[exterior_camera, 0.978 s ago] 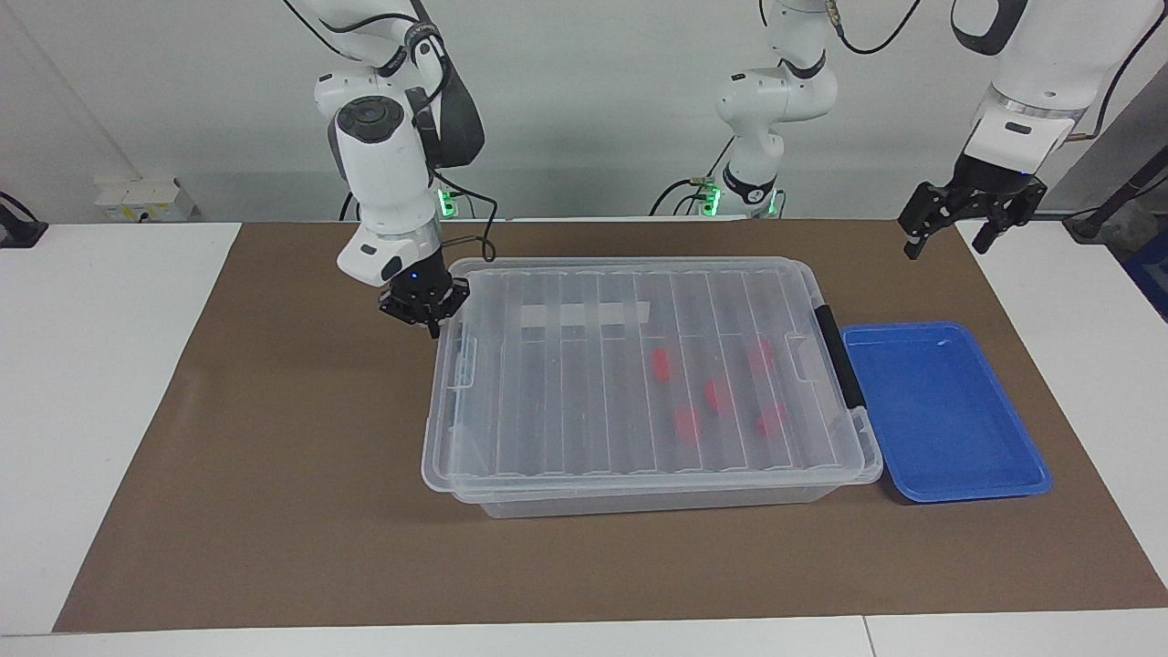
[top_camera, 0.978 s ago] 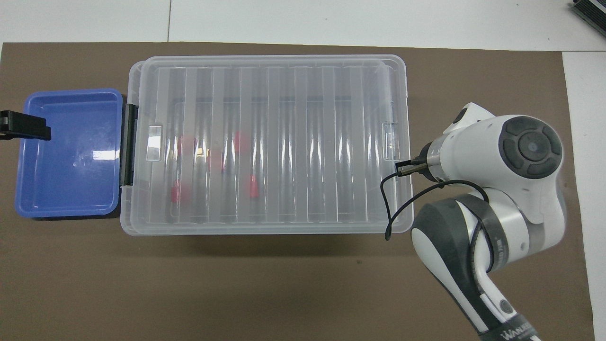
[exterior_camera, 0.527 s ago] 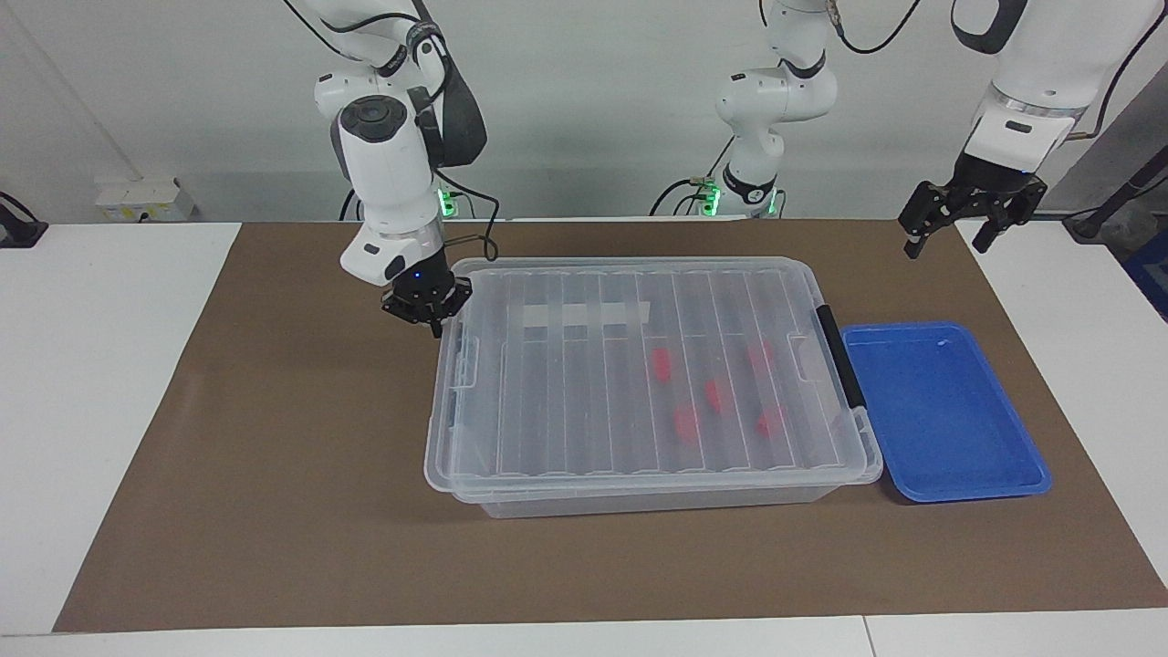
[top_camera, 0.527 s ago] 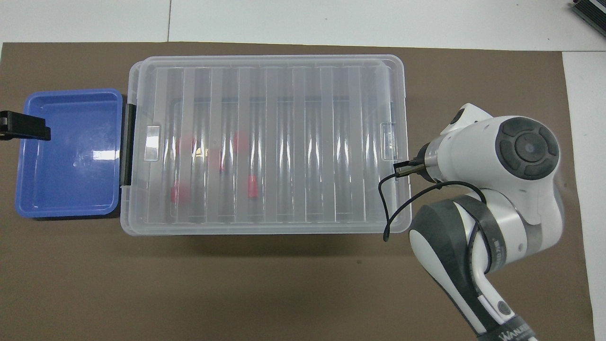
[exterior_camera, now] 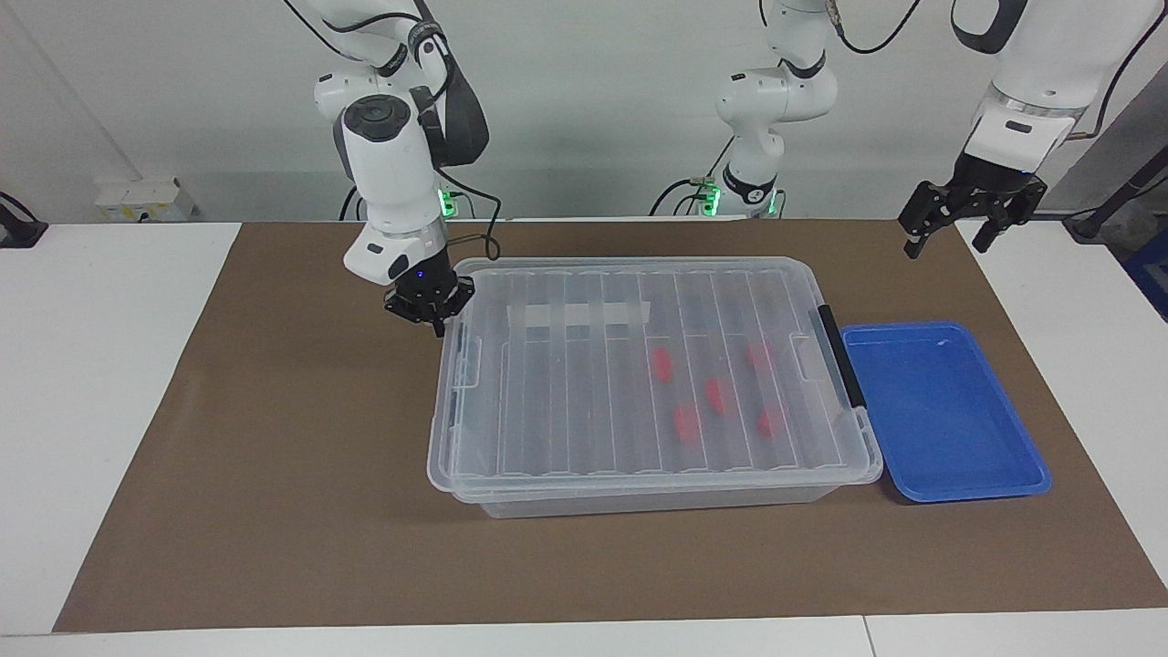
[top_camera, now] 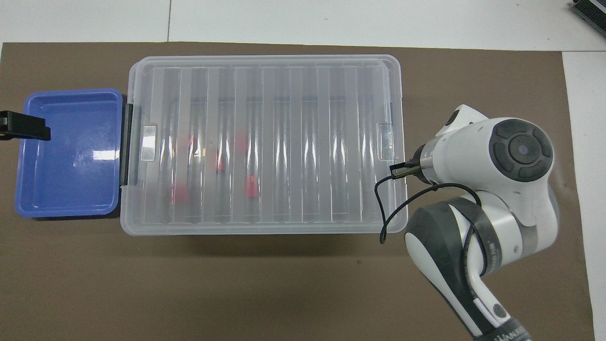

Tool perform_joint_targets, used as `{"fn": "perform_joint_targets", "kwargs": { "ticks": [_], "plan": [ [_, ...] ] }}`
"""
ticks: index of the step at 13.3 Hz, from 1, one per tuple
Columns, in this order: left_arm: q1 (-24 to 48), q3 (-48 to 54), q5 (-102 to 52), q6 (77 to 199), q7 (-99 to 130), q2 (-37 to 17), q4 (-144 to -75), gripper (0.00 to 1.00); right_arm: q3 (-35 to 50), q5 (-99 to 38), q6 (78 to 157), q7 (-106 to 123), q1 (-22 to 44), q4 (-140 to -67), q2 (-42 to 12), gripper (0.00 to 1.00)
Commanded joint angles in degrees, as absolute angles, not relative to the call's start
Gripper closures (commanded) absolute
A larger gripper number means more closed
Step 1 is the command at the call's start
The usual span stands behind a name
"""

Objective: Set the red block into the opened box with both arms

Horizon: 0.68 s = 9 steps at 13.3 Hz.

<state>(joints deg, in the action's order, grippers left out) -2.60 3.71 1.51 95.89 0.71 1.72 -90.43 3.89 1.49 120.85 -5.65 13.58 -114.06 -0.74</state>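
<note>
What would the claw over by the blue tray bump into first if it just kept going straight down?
Probably the brown mat, near the corner of the blue tray closest to the robots. The left gripper hangs with jaws open, pointing down; depth is hard to judge, so it might meet the tray's rim instead.

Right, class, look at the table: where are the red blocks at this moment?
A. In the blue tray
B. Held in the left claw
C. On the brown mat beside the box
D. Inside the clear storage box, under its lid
D: the red blocks show through the ribbed lid of the clear storage box, while the blue tray holds none.
</note>
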Motion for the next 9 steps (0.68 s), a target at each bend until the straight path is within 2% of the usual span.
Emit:
{"fn": "perform_joint_targets", "kwargs": {
  "ticks": [1,4,7,8,9],
  "plan": [
    [-2.72,3.6,1.93,95.54,1.23,3.6,-92.37,0.0,4.13,0.79,119.0,-5.71,13.62,-114.0,0.26,1.0],
    [-2.72,3.6,1.93,95.54,1.23,3.6,-92.37,0.0,3.35,0.79,116.65,-6.06,12.75,-113.99,1.84,1.0],
    [-2.64,3.6,1.93,95.54,1.23,3.6,-92.37,0.0,3.25,0.79,112.51,-6.32,7.92,-114.08,3.51,1.0],
    [-2.64,3.6,1.93,95.54,1.23,3.6,-92.37,0.0,3.34,0.79,112.5,-6.24,6.34,-114.0,3.95,0.8],
    [-2.72,3.6,2.02,95.54,1.23,3.6,-92.37,0.0,3.34,0.79,112.59,-6.41,4.85,-113.99,4.13,0.34]
  ]
}}
